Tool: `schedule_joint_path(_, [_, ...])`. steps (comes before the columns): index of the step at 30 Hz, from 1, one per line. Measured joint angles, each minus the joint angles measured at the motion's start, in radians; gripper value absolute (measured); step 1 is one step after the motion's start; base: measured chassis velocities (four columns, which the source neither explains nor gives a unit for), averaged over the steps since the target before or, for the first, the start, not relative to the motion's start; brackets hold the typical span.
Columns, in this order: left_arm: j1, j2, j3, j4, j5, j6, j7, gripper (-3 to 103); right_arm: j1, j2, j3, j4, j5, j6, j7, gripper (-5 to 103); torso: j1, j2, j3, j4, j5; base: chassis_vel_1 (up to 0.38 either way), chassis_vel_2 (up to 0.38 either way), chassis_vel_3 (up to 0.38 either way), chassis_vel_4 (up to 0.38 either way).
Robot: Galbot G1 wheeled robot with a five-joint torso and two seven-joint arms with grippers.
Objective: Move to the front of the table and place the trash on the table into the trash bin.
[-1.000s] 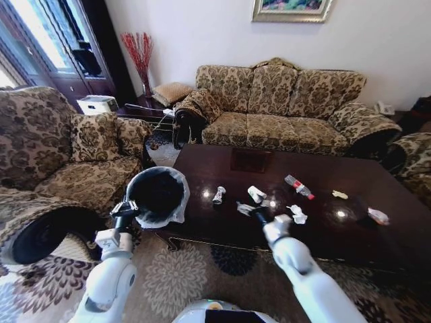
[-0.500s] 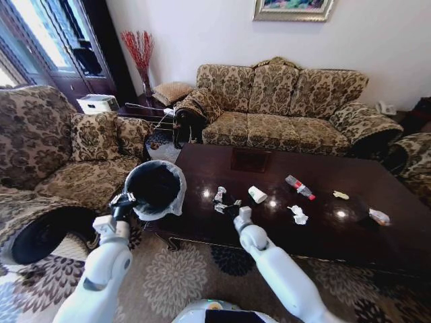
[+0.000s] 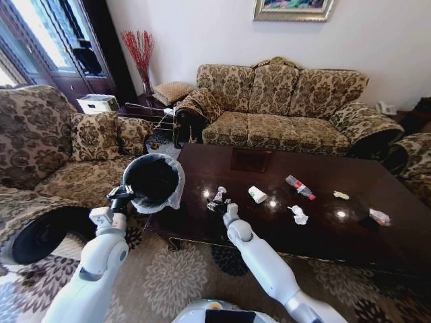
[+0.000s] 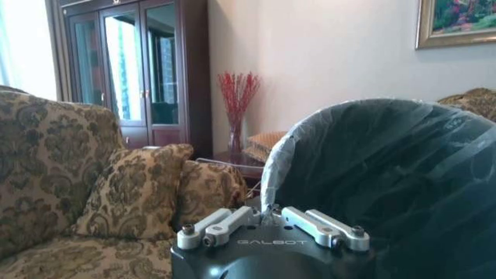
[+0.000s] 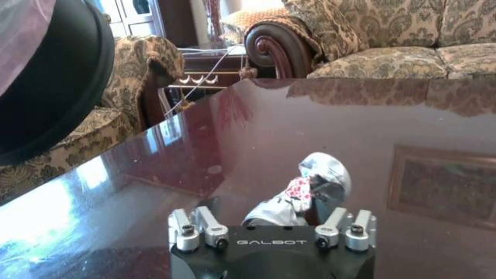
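**A:** So what's the room like?

**B:** Living room. Glossy dark table (image 3: 323, 222) in the middle, patterned sofa (image 3: 283, 108) behind it, armchair (image 3: 60, 148) off to the robot's left, floral rug (image 3: 175, 276) underneath. Trash is scattered over the tabletop: a white paper cup (image 3: 257, 194) lying on its side, a clear bottle with a red cap (image 3: 298, 186) further right, a crumpled tissue (image 3: 297, 214) nearer the front edge, a yellowish scrap (image 3: 341, 195) and a small wrapper (image 3: 379, 217) out toward the right end.

**A:** And the arms?

**B:** Left gripper (image 3: 122, 196) is raised at the table's left corner, clamped on the bag-lined rim of the trash bin (image 3: 153, 180), which is off the floor with its mouth tipped up toward the camera. Left wrist view shows the fingers (image 4: 213, 226) pinched together on the liner edge.

**A:** Right one?

**B:** Right gripper (image 3: 221, 204) reaches over the front-left part of the table, close to the bin. Its jaws are still open around a crumpled silvery wrapper (image 5: 298, 197).
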Motion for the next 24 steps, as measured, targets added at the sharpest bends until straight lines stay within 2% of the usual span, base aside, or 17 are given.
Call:
schedule_joint_path(1, [0.002, 0.0, -0.001, -0.003, 0.0, 0.001, 0.0, 2, 0.002, 0.002, -0.002, -0.004, 0.0, 0.0, 0.0, 73, 0.0, 0.0, 0.0, 0.0, 0.0, 0.0, 0.0, 0.0, 0.0])
schedule_joint_path(5, [0.01, -0.004, -0.002, -0.012, -0.001, 0.001, 0.0, 2, 0.003, 0.006, -0.01, -0.016, -0.004, 0.001, 0.0, 73, 0.0, 0.0, 0.0, 0.0, 0.0001, 0.0, 0.0, 0.0, 0.0])
schedule_joint_path(6, [0.013, -0.008, -0.002, -0.015, 0.0, 0.001, 0.0, 2, 0.002, 0.007, -0.012, -0.016, -0.006, 0.002, 0.001, 56, 0.0, 0.0, 0.0, 0.0, 0.0, 0.0, 0.0, 0.0, 0.0])
schedule_joint_path(8, [0.017, -0.011, -0.002, -0.02, 0.001, 0.002, 0.0, 2, 0.0, 0.007, -0.013, -0.016, -0.007, 0.003, 0.003, 56, 0.0, 0.0, 0.0, 0.0, 0.0001, 0.0, 0.0, 0.0, 0.0])
schedule_joint_path(9, [0.019, -0.013, -0.002, -0.023, 0.002, 0.002, 0.0, 2, 0.0, 0.007, -0.013, -0.015, -0.007, 0.003, 0.005, 47, 0.0, 0.0, 0.0, 0.0, 0.0001, 0.0, 0.0, 0.0, 0.0])
schedule_joint_path(16, [0.028, -0.018, -0.002, -0.035, 0.005, 0.002, 0.002, 2, -0.001, -0.013, -0.011, 0.003, -0.007, 0.004, 0.02, 46, 0.0, 0.0, 0.0, 0.0, 0.0002, 0.0, 0.0, 0.0, 0.0])
schedule_joint_path(21, [0.03, -0.018, 0.003, -0.037, 0.005, 0.01, 0.002, 2, 0.0, -0.053, 0.027, 0.102, -0.005, 0.014, 0.04, 46, 0.0, 0.0, 0.0, 0.0, 0.0003, 0.0, 0.0, 0.0, 0.0])
schedule_joint_path(24, [0.024, -0.02, 0.019, -0.024, 0.004, 0.019, 0.006, 2, 0.03, -0.138, 0.031, 0.265, 0.012, 0.013, 0.057, 46, 0.0, 0.0, 0.0, -0.0002, 0.0003, 0.0, 0.0, 0.0, 0.0])
